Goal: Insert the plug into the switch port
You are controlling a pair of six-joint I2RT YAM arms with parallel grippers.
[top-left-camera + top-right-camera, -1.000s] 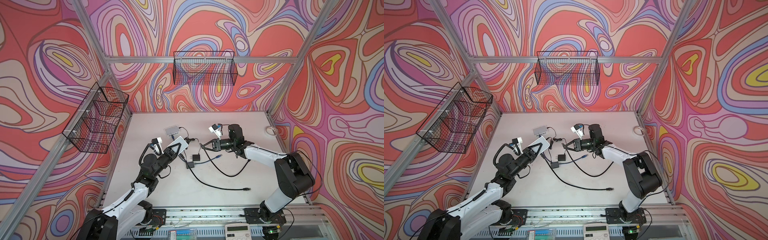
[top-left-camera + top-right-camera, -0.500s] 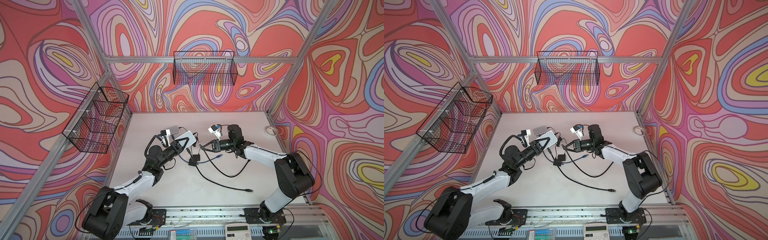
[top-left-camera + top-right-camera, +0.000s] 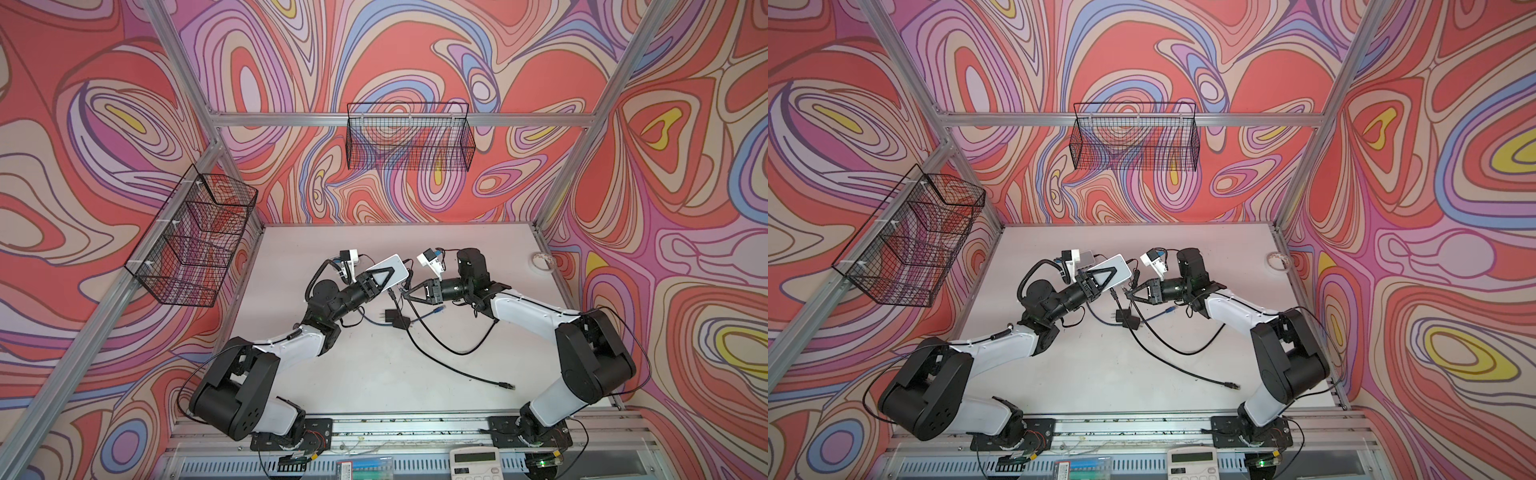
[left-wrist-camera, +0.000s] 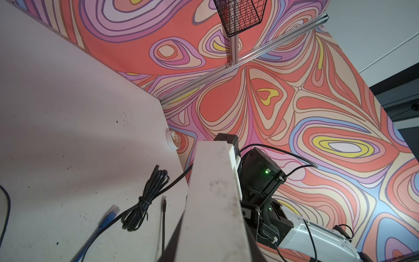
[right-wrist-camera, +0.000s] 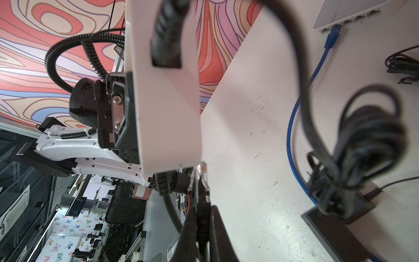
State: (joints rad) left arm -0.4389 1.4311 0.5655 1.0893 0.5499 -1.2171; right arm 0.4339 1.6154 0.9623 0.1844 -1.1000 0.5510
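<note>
Right gripper [image 5: 202, 205] is pinching the clear plug [image 5: 201, 174] on its black cable [image 5: 169, 204], jaws closed on it. Plug tip is sitting just off the edge of the white switch [image 5: 167, 102], straight ahead of the fingers; not seated yet, by my read. Left gripper [image 3: 384, 277] is clamping the switch, holding it clear of the table [image 3: 374, 374]. Remaining: line up with a port, push home. A blurred black lead [image 5: 166, 40] is crossing the switch face. Below the grippers, the bundled adapter [image 5: 353, 158] and blue cable [image 5: 292, 127] are lying loose and risk snagging.
</note>
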